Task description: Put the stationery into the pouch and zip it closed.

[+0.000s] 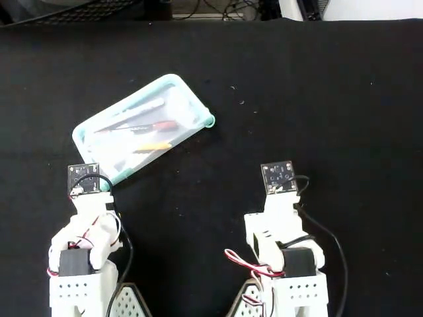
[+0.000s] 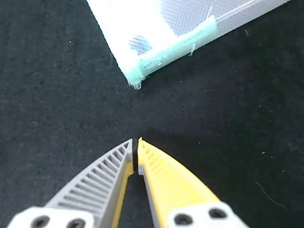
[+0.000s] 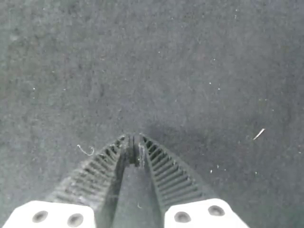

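**Pouch lies diagonal by the left arm, both grippers clenched on nothing**

High view: the pouch, see-through w/ mint edging, lies flat on the black counter, far-left of centre. Its long axis runs diagonal, from the near corner just beside the left arm up and away toward the counter's middle. A mint tab sticks out at the far-right corner, pointing toward the right arm's side. The stationery shows through the clear wall, several pens lying roughly along the long axis, so it looks to be inside already. Can't tell if the zip is shut. The right arm sits well apart from the pouch.

Left wrist view: the left gripper is clenched, tips touching, nothing between them. It hovers near one pouch corner, not touching it. A mint strip runs along that edge, frayed at the end.

Right wrist view: the right gripper is also clenched and empty, over bare counter.

Risks, as I judge them:
- Pulling the tab w/o the other arm pinning the pouch would prob. drag the whole thing, since it's light and flat.
- A closed gripper coming in would shove the corner, not grasp it.
- If the mouth is open, lifting one end could let pens slide out along the axis.
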You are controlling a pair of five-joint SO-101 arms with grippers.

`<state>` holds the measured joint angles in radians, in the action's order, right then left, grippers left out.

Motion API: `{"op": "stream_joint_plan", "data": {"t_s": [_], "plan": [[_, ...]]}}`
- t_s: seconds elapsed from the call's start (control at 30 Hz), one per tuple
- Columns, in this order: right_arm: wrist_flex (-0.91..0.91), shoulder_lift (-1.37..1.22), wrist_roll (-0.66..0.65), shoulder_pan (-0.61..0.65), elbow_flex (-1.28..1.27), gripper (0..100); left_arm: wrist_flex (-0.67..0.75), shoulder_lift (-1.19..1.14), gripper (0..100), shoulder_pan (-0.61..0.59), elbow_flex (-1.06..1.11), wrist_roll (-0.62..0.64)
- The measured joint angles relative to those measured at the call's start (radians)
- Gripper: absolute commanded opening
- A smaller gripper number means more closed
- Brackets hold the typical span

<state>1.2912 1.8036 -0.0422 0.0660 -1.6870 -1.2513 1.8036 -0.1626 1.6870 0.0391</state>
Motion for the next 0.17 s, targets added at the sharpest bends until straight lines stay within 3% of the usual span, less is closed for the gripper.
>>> {"op": "stream_joint_plan", "data": {"t_s": [0.17], "plan": [[0.0,0.0,0.0,0.0,0.0,1.5,0.0,0.0,4,0.0,0.0,0.0]]}}
